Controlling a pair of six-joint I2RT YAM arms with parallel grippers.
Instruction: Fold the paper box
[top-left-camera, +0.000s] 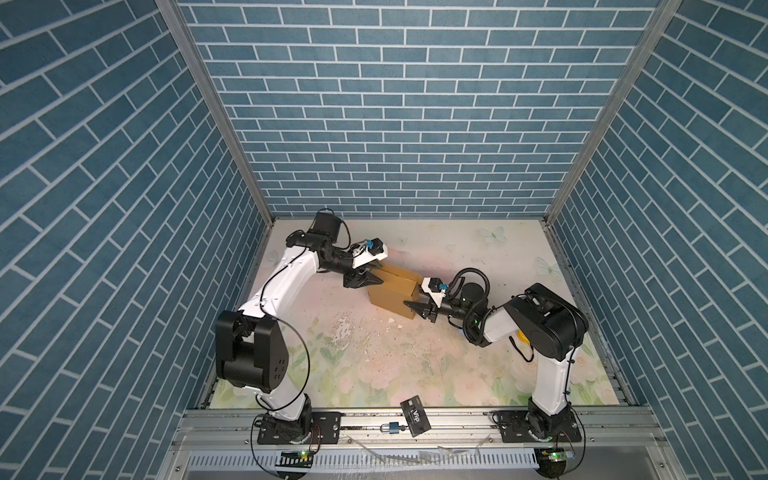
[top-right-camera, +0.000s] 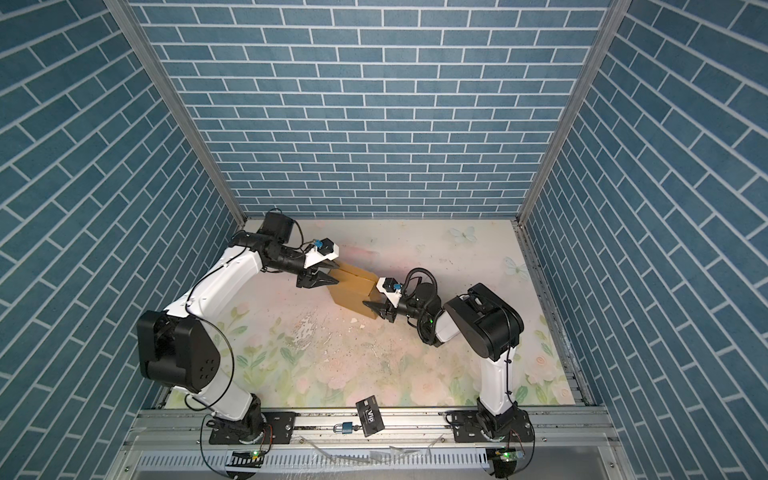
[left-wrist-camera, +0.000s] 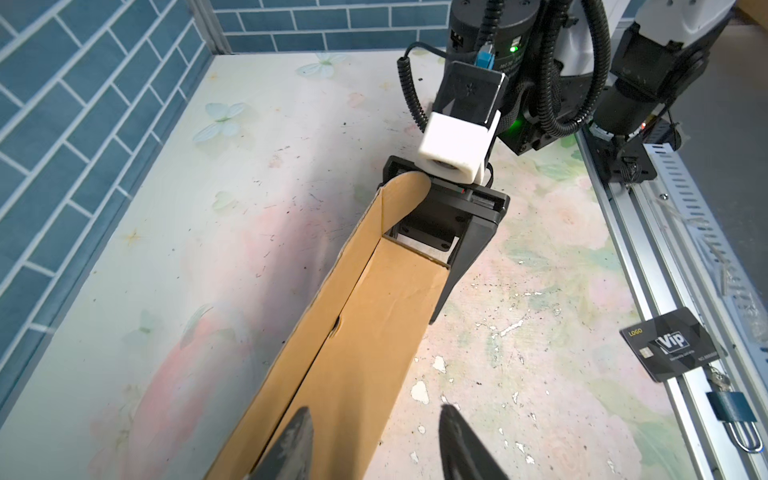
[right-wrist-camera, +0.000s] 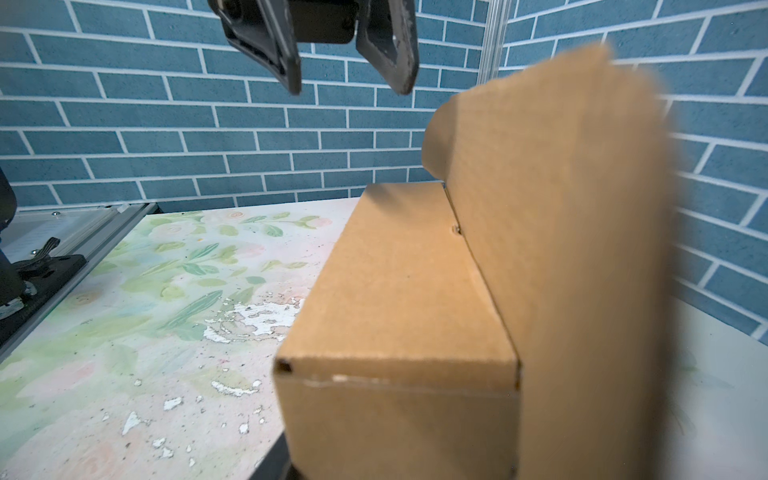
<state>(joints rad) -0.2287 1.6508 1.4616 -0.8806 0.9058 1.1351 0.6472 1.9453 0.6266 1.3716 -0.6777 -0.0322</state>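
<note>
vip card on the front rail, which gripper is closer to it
Right. The right gripper is at the paper box's end nearer the front rail where the VIP card lies; the left gripper is at the box's far end, farther back.

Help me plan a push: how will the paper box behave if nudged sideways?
Probably light and hollow: the paper box is thin cardboard with an open end. Its raised flap would likely swing at its crease if pushed. The flat body should slide on the table, not roll.
</note>
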